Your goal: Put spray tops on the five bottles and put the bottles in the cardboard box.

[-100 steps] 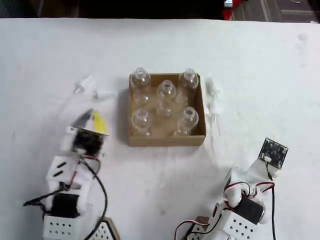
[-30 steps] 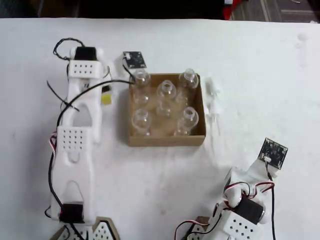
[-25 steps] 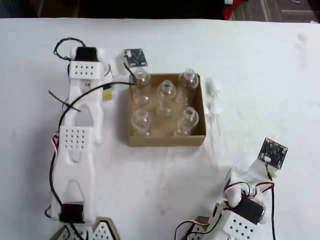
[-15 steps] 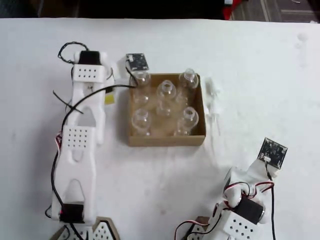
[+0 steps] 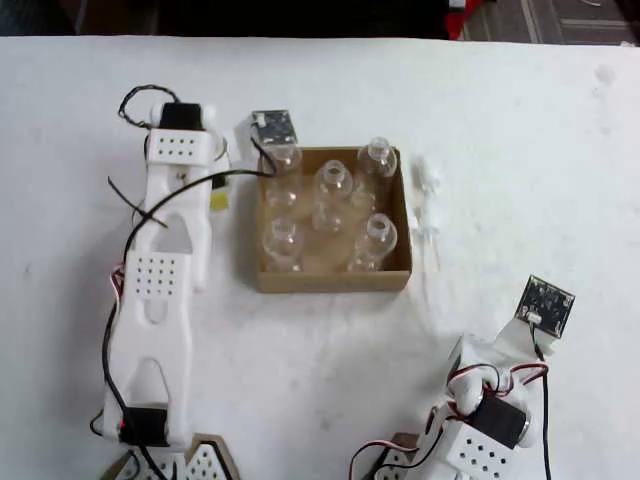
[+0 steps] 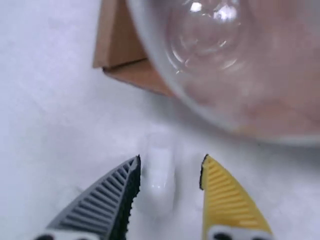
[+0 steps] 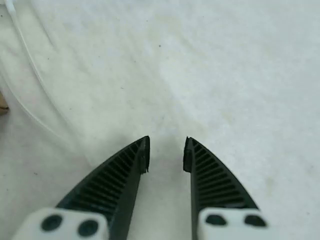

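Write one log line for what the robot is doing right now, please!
left gripper: open, astride spray top beside cardboard box | right gripper: open, over table | bottles: five in box, no tops

We see the cardboard box [image 5: 330, 283] holding five uncapped bottles [image 5: 333, 185]. White spray tops [image 5: 427, 200] lie just beside the box's right wall. The left arm [image 5: 165, 270] lies stretched along the box's left side, and the right arm [image 5: 495, 400] sits folded, well apart from the box's near right corner.

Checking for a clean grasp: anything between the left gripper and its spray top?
Nothing visible: the spray top lies between the open fingers of the left gripper, the cardboard box and a bottle just beyond.
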Motion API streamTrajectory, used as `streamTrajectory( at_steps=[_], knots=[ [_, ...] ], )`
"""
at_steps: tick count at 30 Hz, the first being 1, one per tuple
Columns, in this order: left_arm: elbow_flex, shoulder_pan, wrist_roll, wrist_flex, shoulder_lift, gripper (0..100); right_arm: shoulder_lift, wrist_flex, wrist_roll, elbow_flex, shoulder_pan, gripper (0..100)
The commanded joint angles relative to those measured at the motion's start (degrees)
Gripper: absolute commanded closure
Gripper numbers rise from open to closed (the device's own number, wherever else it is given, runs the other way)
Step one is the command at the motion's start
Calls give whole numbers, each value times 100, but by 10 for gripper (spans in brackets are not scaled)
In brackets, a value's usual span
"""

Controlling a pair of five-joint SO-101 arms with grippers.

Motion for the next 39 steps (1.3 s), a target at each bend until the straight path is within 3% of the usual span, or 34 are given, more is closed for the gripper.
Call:
streamTrajectory(
  at_steps=[1,10,16,29,33,34,39],
  knots=[
    [18,57,-158,114,-48,894,4,22,26,53,-48,907],
    [26,40,-466,246,-48,926,4,22,26,53,-40,907],
    [35,48,-422,229,-40,790,4,22,26,53,-40,907],
    [440,48,-703,176,-110,854,4,22,26,53,-40,907],
    [343,48,-703,185,-119,989,4,22,26,53,-40,907],
    [229,31,-703,237,-119,973,4,22,26,53,-40,907],
    [-668,-136,-123,290,-119,980,4,22,26,53,-40,907]
  ],
)
